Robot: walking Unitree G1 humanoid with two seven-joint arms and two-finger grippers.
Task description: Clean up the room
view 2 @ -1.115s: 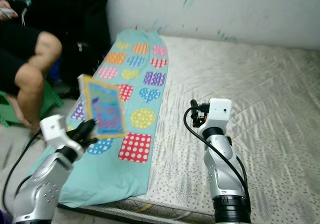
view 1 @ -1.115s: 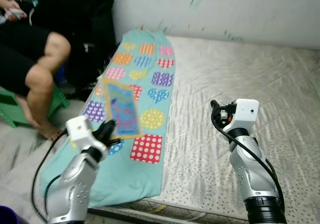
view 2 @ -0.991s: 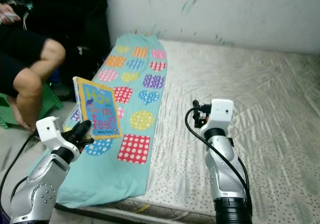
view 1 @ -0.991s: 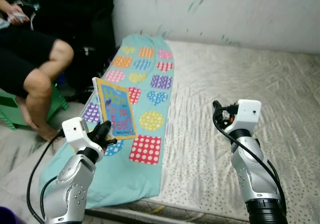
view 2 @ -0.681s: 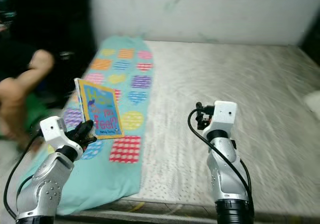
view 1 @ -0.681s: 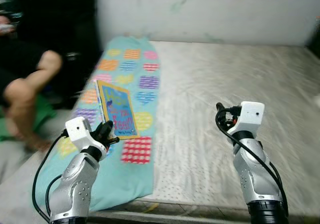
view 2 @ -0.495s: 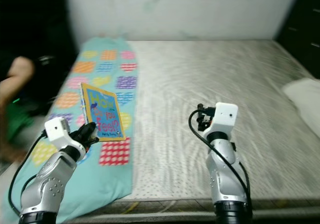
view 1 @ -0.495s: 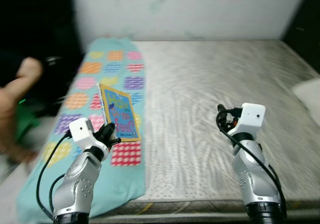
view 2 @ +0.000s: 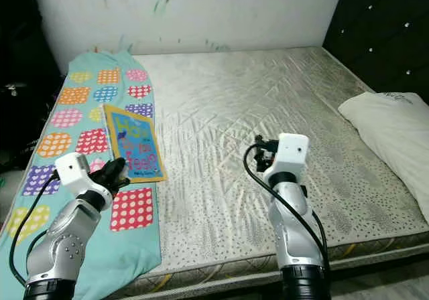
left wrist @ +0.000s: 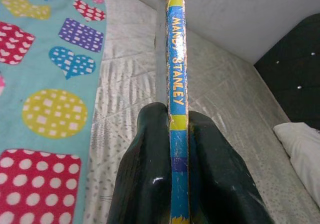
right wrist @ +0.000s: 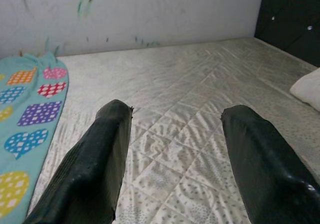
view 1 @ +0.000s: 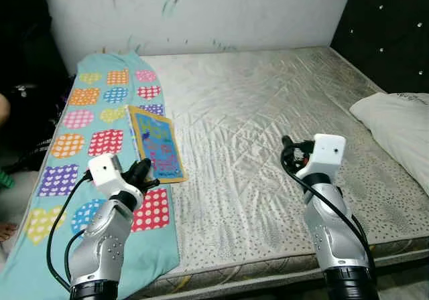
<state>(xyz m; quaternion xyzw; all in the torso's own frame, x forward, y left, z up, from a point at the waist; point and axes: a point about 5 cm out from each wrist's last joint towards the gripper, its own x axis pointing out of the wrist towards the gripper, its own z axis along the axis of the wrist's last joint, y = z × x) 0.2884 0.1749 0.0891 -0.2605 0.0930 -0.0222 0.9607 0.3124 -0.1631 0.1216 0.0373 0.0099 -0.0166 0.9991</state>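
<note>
Book lifted, not yet put away

Left hand (view 1: 144, 174) clamps the book (view 1: 158, 144) upright at nine o'clock over the blanket (view 1: 67, 139); right hand (right wrist: 172, 149), fingers apart, hovers over the bed (view 1: 268, 99).

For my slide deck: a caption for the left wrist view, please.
Left gripper pinches a blue book by its spine above the mattress.
</note>
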